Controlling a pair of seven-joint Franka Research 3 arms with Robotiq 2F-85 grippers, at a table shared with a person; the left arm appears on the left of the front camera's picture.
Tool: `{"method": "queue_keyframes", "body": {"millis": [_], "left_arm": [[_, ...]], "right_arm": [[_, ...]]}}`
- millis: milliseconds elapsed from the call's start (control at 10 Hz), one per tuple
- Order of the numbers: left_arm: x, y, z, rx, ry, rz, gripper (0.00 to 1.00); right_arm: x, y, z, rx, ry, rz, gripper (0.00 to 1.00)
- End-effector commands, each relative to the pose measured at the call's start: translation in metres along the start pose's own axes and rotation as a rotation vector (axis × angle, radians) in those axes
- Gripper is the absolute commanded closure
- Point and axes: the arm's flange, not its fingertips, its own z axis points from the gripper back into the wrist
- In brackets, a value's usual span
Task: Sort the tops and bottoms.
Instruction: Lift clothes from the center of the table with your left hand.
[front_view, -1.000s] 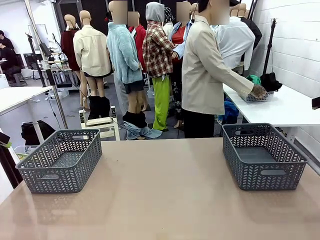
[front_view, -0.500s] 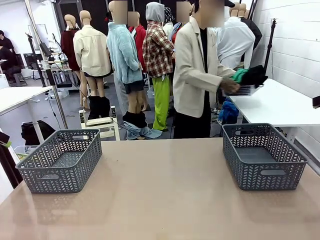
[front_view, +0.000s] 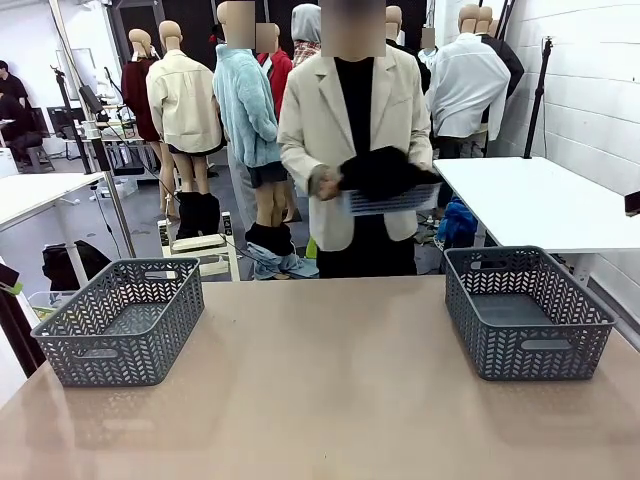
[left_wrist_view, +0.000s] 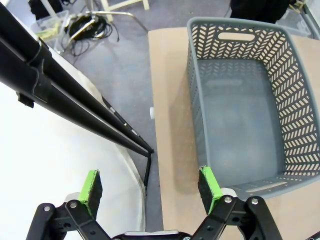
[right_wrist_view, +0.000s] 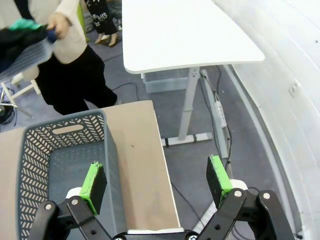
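Observation:
A person in a beige blazer (front_view: 320, 130) stands at the far side of my table and holds a small pale basket (front_view: 395, 201) at chest height. Dark garments (front_view: 385, 170) are heaped in it. In the right wrist view a bright green garment (right_wrist_view: 22, 23) peeks out over the dark cloth (right_wrist_view: 14, 40) in that basket. My left gripper (left_wrist_view: 150, 187) is open over the table's left edge, beside the left grey basket (left_wrist_view: 292, 85). My right gripper (right_wrist_view: 156, 178) is open over the table's right edge, beside the right grey basket (right_wrist_view: 35, 160). Nothing sits between either pair of fingers.
Two grey baskets stand on the tan table, one at the left (front_view: 120, 320) and one at the right (front_view: 525, 310), both with nothing in them. A white side table (front_view: 540, 200) stands behind to the right, and black poles (left_wrist_view: 65, 95) cross left of my left gripper.
The person lifted the small basket of garments off the white side table, turned, and now faces my table with it. Neither gripper has changed.

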Motion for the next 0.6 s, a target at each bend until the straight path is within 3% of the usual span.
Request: {"method": "queue_keyframes", "body": {"millis": [0, 500], "left_arm": [[-0.0082, 0.0002, 0.0013, -0.006, 0.000, -0.002, 0.00], [-0.0082, 0.0002, 0.0013, -0.006, 0.000, -0.002, 0.00]], "right_arm": [[0.0003, 0.0022, 0.0031, 0.000, 0.014, -0.004, 0.00], [0.0003, 0.0022, 0.0031, 0.000, 0.014, -0.004, 0.00]]}}
